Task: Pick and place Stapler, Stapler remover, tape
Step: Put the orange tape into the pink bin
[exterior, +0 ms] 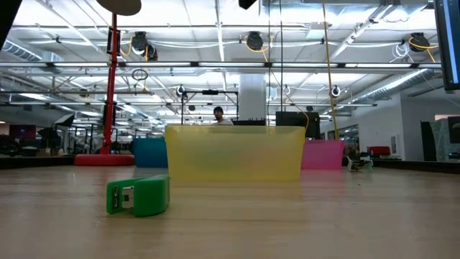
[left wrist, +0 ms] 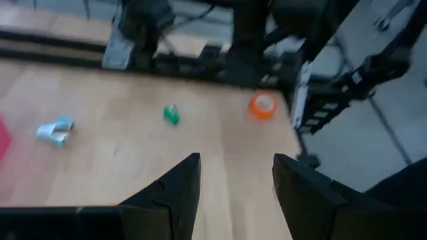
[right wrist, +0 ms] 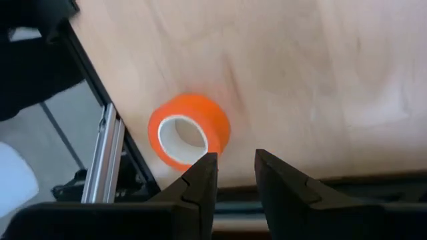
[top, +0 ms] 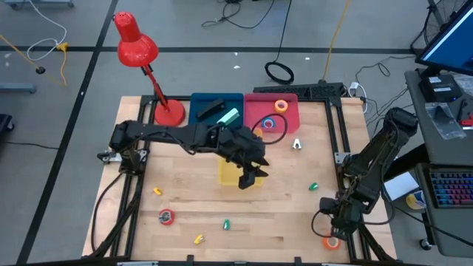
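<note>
Blue bin (top: 198, 103): black stapler (top: 210, 108), diagonal. Pink bin (top: 251, 111): tape rolls (top: 281, 106). L gripper (top: 250, 177) fingers apart, empty; R gripper (right wrist: 230, 173) fingers narrowly apart by orange tape (right wrist: 189, 130).

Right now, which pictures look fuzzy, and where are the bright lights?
Left wrist view: smeared all over, the orange tape roll and the table both soft. Right wrist view: the same tape roll fairly crisp, the wood beside it blurred. Low view: green stapler sharp, bright ceiling lamps behind the hazy yellow bin. High view: even light.

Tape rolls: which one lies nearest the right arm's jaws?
The orange roll at the table's near right corner, just ahead of the right gripper; the red roll lies far left.
</note>
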Available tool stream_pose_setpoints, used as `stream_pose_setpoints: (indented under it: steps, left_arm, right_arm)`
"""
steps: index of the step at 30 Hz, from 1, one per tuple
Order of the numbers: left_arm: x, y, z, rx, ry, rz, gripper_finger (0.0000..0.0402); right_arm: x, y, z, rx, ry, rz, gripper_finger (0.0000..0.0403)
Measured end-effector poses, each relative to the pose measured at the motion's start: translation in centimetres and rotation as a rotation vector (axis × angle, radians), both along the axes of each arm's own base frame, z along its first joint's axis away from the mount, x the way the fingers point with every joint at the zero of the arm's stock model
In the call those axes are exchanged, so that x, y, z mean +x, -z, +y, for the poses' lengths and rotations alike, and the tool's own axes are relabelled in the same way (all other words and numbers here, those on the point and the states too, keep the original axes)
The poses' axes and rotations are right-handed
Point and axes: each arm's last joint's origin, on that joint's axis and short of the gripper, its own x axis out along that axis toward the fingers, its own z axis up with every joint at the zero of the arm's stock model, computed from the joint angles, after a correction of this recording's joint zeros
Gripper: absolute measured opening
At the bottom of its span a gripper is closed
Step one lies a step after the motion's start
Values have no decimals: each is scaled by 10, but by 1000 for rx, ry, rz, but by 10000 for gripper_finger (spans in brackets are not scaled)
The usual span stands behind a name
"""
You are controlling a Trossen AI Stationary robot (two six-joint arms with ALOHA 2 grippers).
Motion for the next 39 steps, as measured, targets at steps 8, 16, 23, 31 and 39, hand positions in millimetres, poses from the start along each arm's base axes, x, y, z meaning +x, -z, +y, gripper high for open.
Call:
stream_pose_setpoints:
  steps: [8,16,23,31,39]
  left_arm:
    - [-1,-2,-15,-38,27,-15,189]
    - [-7,-1,-30,-144,18,59,189]
    - [-27,-8,-49,-12,165,75,189]
    - [-64,-2,-39,62,111,-44,189]
    - [-135,29,-25,25,52,-188,189]
  right_arm:
    - [2,0,-1,-36,5,-67,93]
    - [2,0,-1,-38,-32,-81,93]
    - [2,0,-1,-47,-141,-128,93]
    - [1,-1,2,13,-249,-127,93]
    - [1,-3,5,72,-290,-120,93]
